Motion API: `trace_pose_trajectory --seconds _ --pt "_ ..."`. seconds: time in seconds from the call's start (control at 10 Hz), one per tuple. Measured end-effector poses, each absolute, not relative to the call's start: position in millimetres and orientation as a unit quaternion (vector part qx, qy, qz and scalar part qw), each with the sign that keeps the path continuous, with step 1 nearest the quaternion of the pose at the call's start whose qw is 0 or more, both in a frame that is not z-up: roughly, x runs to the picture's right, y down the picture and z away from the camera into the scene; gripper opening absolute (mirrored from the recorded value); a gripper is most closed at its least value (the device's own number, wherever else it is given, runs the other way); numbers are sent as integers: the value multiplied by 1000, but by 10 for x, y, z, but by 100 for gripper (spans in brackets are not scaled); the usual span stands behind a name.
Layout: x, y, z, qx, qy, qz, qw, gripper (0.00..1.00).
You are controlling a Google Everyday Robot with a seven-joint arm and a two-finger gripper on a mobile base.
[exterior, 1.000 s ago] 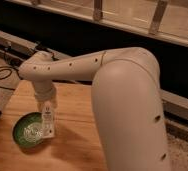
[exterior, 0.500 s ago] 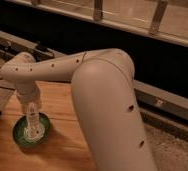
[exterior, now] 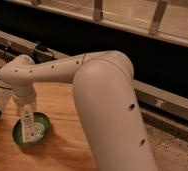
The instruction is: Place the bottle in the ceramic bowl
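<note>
The robot's hand [exterior: 26,111] is releasing the bottle [exterior: 28,122] upright, long axis vertical, directly over the green ceramic bowl [exterior: 18,135] on the wooden tabletop [exterior: 62,130], its base reaching inside.

Slim whitish bottle [exterior: 27,120] upright under the gripper [exterior: 26,111]; base inside green ceramic bowl [exterior: 43,134].

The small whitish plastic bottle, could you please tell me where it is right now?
The whitish plastic bottle stands upright at the lower left of the camera view, under the gripper, over the round green ceramic bowl on the wooden table.
</note>
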State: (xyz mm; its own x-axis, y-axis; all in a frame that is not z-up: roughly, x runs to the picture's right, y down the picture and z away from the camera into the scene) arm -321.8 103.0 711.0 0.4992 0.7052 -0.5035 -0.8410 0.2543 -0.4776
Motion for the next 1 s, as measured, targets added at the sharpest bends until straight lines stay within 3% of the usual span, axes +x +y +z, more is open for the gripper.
trace_pose_trajectory --seconds 0.5,1.0 --pt "-3218 1036 7111 -363 94 491 786 79" --pt "-3210 1032 7114 -362 94 492 786 80"
